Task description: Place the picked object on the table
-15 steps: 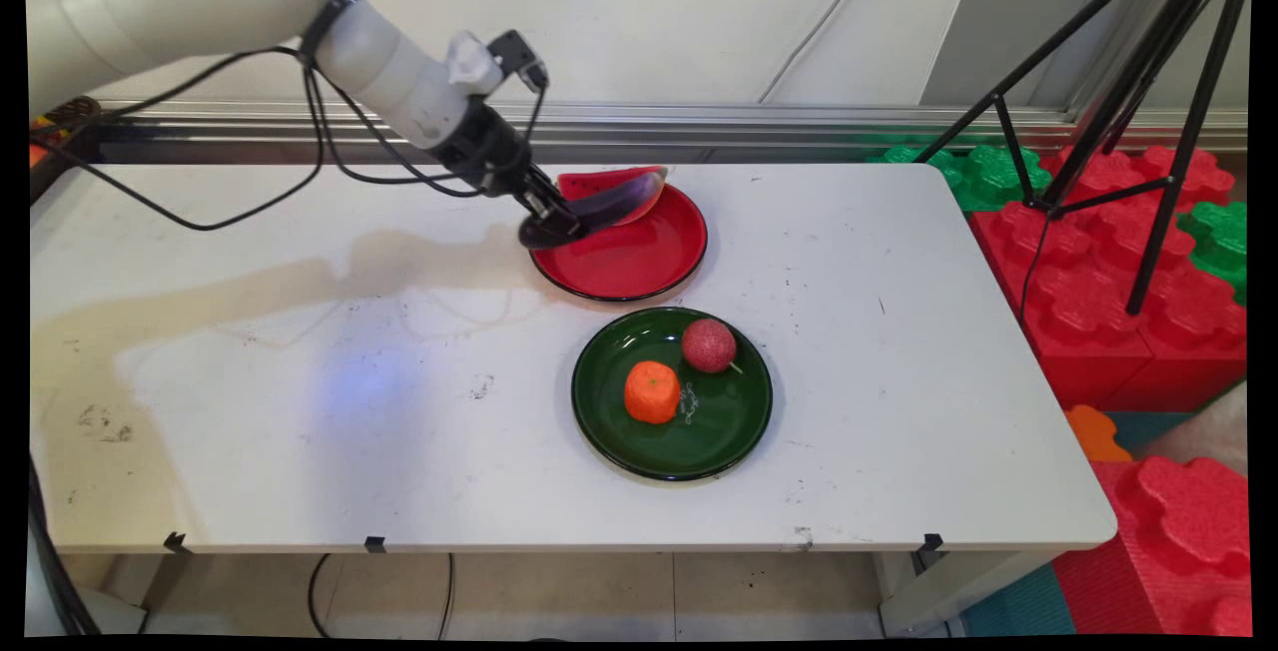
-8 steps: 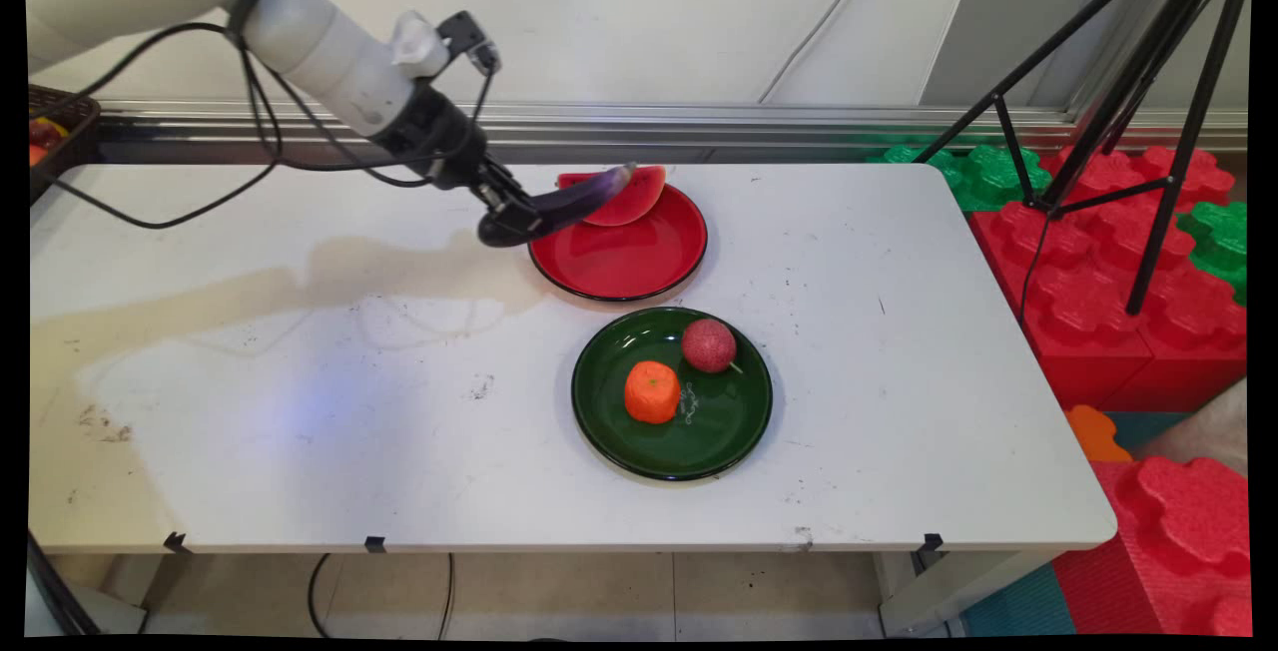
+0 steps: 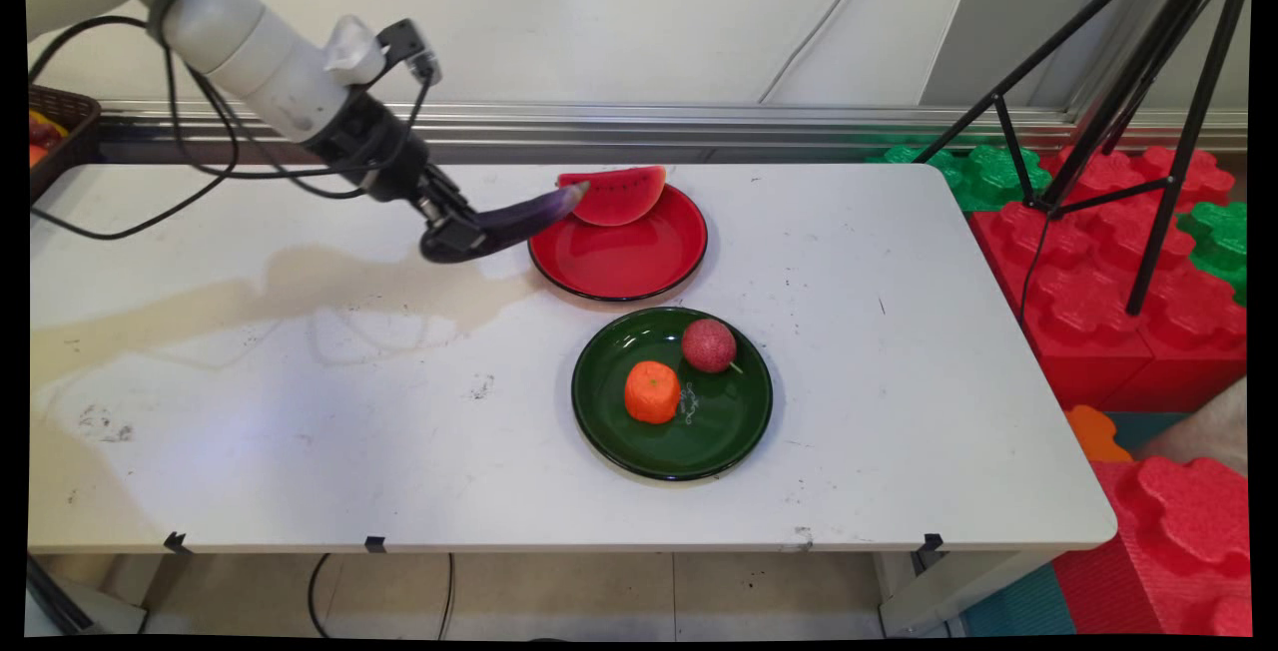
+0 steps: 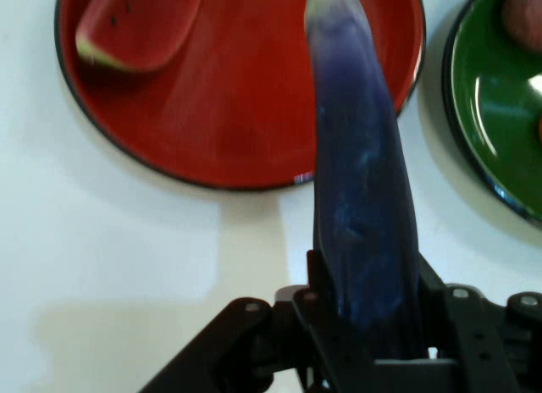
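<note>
My gripper (image 3: 451,231) is shut on a long purple eggplant (image 3: 509,220) and holds it in the air just left of the red plate (image 3: 619,262). The eggplant's pale tip points toward the watermelon slice (image 3: 611,196) that lies on the plate's far rim. In the hand view the eggplant (image 4: 360,190) rises from between the fingers and overlaps the red plate (image 4: 220,113). There the watermelon slice (image 4: 135,24) shows at the upper left.
A green plate (image 3: 709,431) near the table's middle carries an orange fruit (image 3: 652,391) and a dark red round fruit (image 3: 709,344); its rim (image 4: 461,113) shows in the hand view. A basket (image 3: 50,127) sits at the far left, a tripod (image 3: 1118,112) and foam blocks (image 3: 1118,262) to the right.
The gripper has lifted the eggplant off the red plate and carried it leftward, so it now hangs beside the plate's left rim. The watermelon slice stayed in place.
</note>
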`<state>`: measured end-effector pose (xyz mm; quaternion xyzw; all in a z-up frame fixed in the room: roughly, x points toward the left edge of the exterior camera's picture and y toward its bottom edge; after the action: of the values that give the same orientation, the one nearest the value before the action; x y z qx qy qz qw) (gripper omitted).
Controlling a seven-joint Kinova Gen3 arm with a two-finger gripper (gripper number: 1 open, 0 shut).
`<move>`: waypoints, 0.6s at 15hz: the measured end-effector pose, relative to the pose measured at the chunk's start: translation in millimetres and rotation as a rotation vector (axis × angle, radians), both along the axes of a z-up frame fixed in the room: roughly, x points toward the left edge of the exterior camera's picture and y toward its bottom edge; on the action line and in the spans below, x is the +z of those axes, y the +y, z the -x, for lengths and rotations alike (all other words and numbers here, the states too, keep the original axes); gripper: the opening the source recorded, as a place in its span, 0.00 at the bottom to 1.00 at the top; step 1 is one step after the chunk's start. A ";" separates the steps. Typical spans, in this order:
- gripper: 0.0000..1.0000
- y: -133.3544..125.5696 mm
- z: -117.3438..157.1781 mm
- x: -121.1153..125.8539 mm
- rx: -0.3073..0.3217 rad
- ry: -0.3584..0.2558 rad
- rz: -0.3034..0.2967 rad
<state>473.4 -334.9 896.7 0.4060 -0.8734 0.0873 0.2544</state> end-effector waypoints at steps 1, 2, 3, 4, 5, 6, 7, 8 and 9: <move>0.00 4.4 -4.2 -0.8 0.005 -0.004 -0.009; 0.00 7.3 -7.0 -1.6 0.009 -0.007 -0.015; 0.00 11.2 -10.9 -3.3 0.016 -0.012 -0.025; 0.00 13.5 -13.4 -4.6 0.021 -0.015 -0.031; 0.00 16.6 -17.0 -7.0 0.029 -0.019 -0.040; 0.00 18.5 -19.3 -8.8 0.035 -0.023 -0.046; 0.00 20.7 -22.4 -11.7 0.046 -0.027 -0.055; 0.00 22.0 -24.4 -13.8 0.054 -0.030 -0.060; 0.00 23.4 -27.0 -17.2 0.067 -0.034 -0.069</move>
<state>500.5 -311.5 879.5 0.4420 -0.8660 0.0727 0.2224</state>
